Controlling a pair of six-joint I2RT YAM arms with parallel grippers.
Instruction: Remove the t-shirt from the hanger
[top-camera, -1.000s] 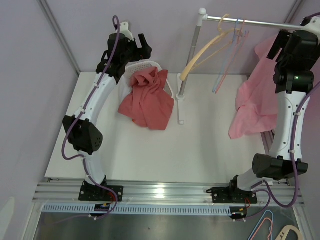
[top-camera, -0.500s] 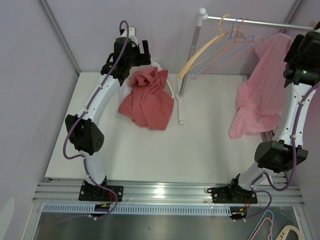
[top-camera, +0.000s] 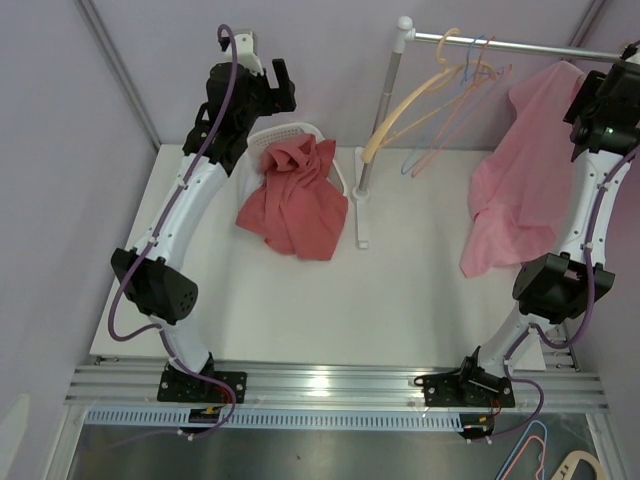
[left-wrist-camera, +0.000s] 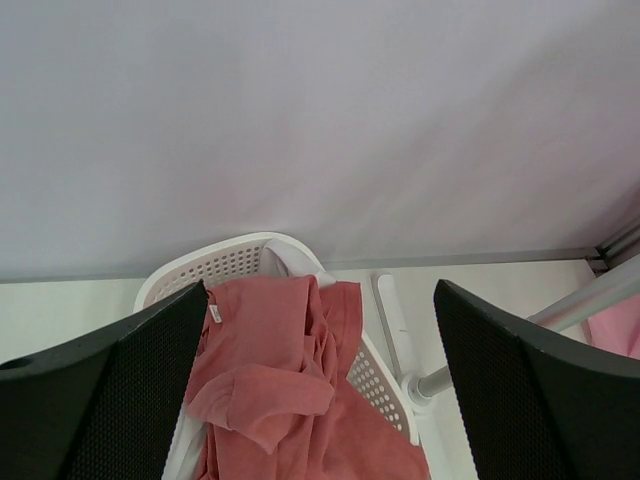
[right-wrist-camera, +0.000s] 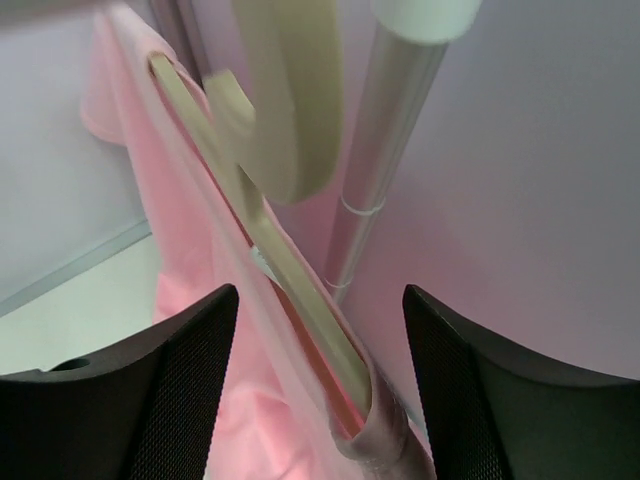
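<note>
The pink t-shirt (top-camera: 520, 180) hangs at the right end of the rail (top-camera: 500, 43), draped down toward the table. In the right wrist view it (right-wrist-camera: 200, 330) covers a cream hanger (right-wrist-camera: 270, 240), whose shoulder end runs down between my fingers. My right gripper (right-wrist-camera: 320, 400) is open, one finger on each side of that cloth-covered hanger end, with gaps on both sides. From above, the right gripper (top-camera: 583, 98) sits high against the t-shirt's right edge. My left gripper (left-wrist-camera: 320, 390) is open and holds nothing, raised at the back left (top-camera: 280, 85).
A white perforated basket (top-camera: 290, 130) below the left gripper holds a red shirt (top-camera: 300, 200) that spills onto the table. Bare cream, pink and blue hangers (top-camera: 440, 90) hang on the rail. The rack's pole (top-camera: 385, 100) and foot stand mid-table. Another pole (right-wrist-camera: 385, 150) rises just behind the hanger.
My right arm has come down and moved toward the rail's right end, and its jaws have narrowed around the hanger end. The left arm has lifted above the basket. The bare hangers have swung.
</note>
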